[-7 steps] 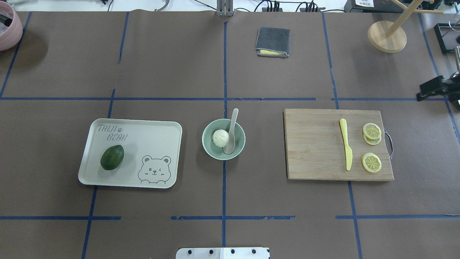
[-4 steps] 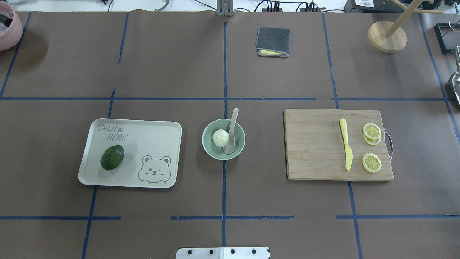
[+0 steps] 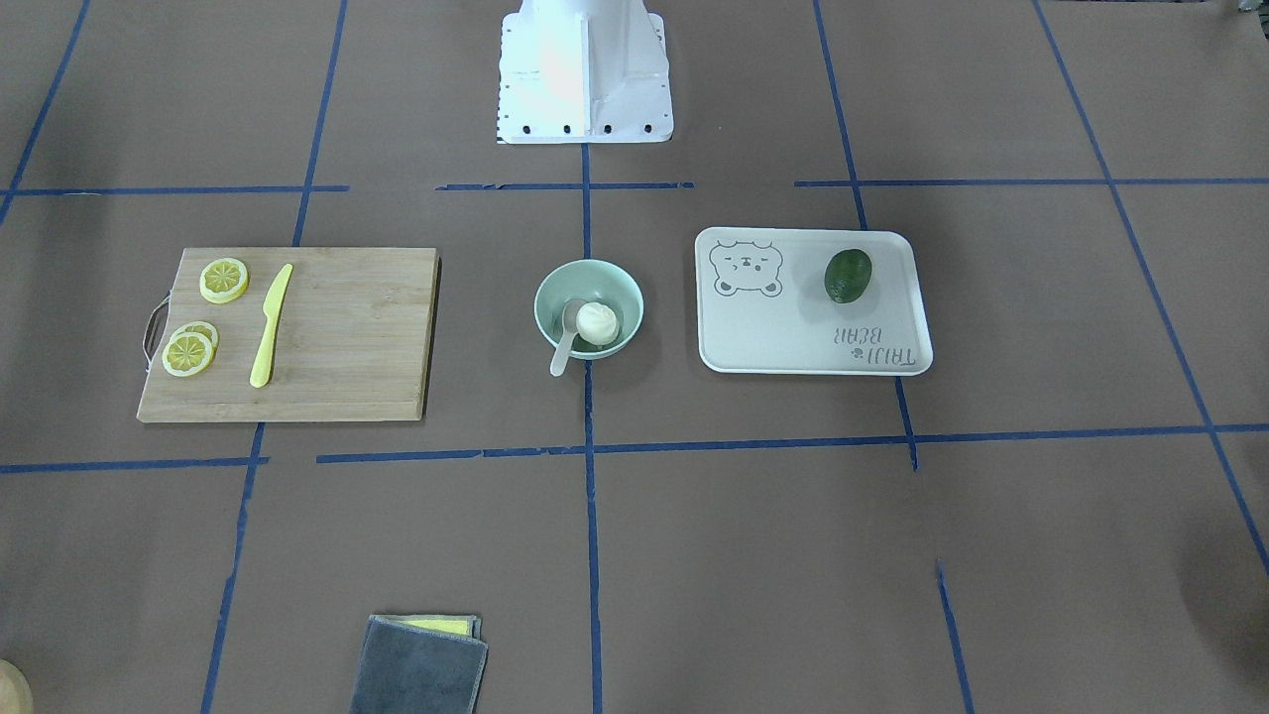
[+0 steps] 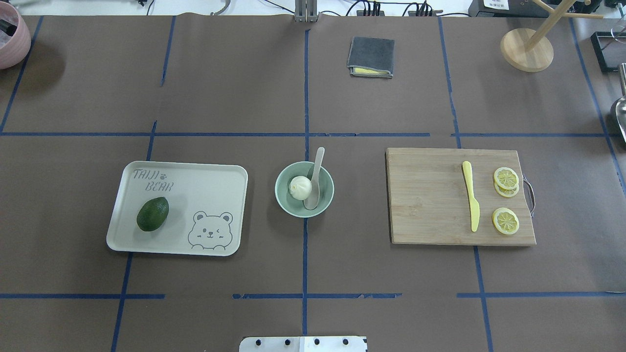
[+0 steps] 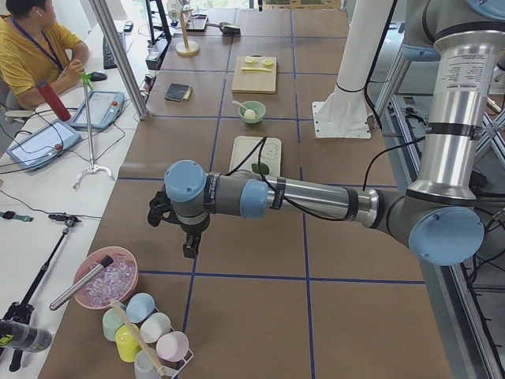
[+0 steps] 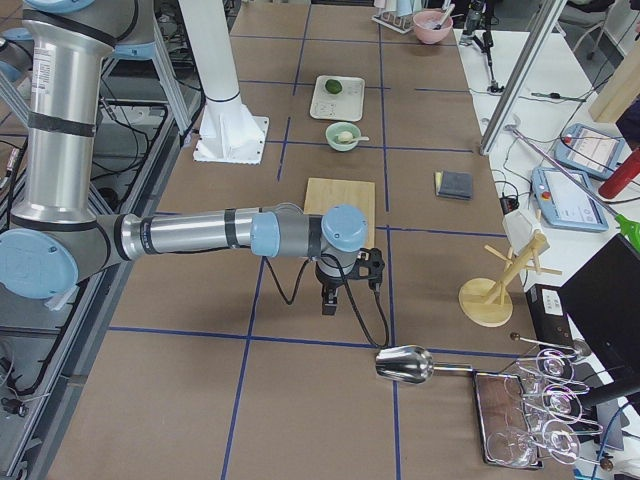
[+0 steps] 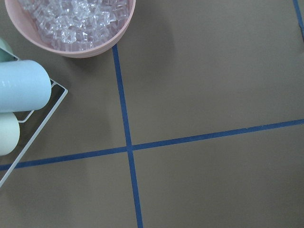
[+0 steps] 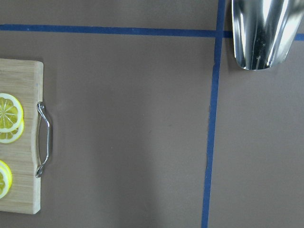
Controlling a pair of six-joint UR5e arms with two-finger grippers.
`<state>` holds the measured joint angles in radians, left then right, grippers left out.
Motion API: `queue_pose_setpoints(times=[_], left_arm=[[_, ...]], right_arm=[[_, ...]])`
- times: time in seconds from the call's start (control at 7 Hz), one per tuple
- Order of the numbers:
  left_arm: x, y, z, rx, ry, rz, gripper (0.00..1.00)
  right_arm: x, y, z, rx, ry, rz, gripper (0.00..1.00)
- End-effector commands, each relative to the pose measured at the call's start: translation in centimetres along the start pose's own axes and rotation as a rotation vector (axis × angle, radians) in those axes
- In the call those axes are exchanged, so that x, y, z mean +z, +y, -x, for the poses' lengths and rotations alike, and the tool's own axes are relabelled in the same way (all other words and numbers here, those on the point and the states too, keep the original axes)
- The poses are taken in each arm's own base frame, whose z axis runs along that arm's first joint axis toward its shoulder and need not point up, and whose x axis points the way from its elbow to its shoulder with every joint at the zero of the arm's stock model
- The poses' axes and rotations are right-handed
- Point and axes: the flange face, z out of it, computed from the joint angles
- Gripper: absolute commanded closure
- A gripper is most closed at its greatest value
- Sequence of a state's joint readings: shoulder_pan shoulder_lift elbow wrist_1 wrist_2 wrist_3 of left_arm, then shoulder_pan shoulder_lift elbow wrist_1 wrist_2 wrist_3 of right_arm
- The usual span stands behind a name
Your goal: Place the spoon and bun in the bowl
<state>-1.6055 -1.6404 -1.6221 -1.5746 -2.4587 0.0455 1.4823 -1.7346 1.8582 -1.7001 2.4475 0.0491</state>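
From across the table, the mint-green bowl (image 3: 606, 282) sits at the middle, between a wooden cutting board (image 3: 347, 327) and a pale bear-printed tray (image 3: 793, 342). The white bun (image 3: 598, 322) lies inside the bowl. The spoon (image 3: 562, 354) has its scoop in the bowl beside the bun and its handle leaning out over the rim. A yellow knife (image 3: 269, 322) and lemon slices (image 3: 224, 280) lie on the board, an avocado (image 3: 849, 275) lies on the tray, and a folded grey cloth (image 3: 421, 664) is well apart at the near edge. The overhead view shows the same layout with no arm over the table, a pink bowl (image 4: 12, 49) at one far corner and a wooden stand (image 4: 526, 49) at the other. From the left end, the left gripper (image 5: 189, 245) hangs beside the pink bowl, far from the mint one; how its jaws stand cannot be told. From the right end, the right gripper (image 6: 330, 300) hangs just past the board, near a metal scoop (image 6: 405, 365); its jaws cannot be judged either. The left wrist camera looks down on ice in the pink bowl. The right wrist camera sees the board's handle and the scoop.
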Motion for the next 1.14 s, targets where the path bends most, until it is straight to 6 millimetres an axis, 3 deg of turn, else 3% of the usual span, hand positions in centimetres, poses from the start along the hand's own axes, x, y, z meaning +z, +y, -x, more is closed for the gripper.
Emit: queue_pose_setpoints(times=[0.0, 0.14, 0.43, 0.57, 0.86, 1.0], left_arm=[[2.4, 1.0, 1.0, 0.054, 0.001, -0.024, 0.0], [2.5, 1.1, 1.3, 0.079, 0.001, -0.044, 0.0], [0.2, -0.7, -1.9, 0.149, 0.0, -0.096, 0.0], [-0.2, -3.7, -2.7, 0.205, 0.001, -0.141, 0.0], [3.4, 1.6, 2.2, 0.121, -0.073, -0.068, 0.0], [4.8, 2.1, 1.5, 0.125, -0.096, -0.029, 0.0]], right_arm=[[-0.4, -0.4, 0.4, -0.005, -0.004, -0.011, 0.0], [-0.4, -0.4, 0.3, -0.004, -0.003, -0.01, 0.0], [-0.5, -0.3, 0.5, -0.008, -0.005, -0.013, 0.0], [-0.3, -0.1, 0.2, -0.005, -0.004, -0.008, 0.0], [0.0, -0.2, 0.1, -0.01, -0.002, -0.002, 0.0], [-0.3, -0.4, 0.4, -0.01, -0.003, -0.009, 0.0]])
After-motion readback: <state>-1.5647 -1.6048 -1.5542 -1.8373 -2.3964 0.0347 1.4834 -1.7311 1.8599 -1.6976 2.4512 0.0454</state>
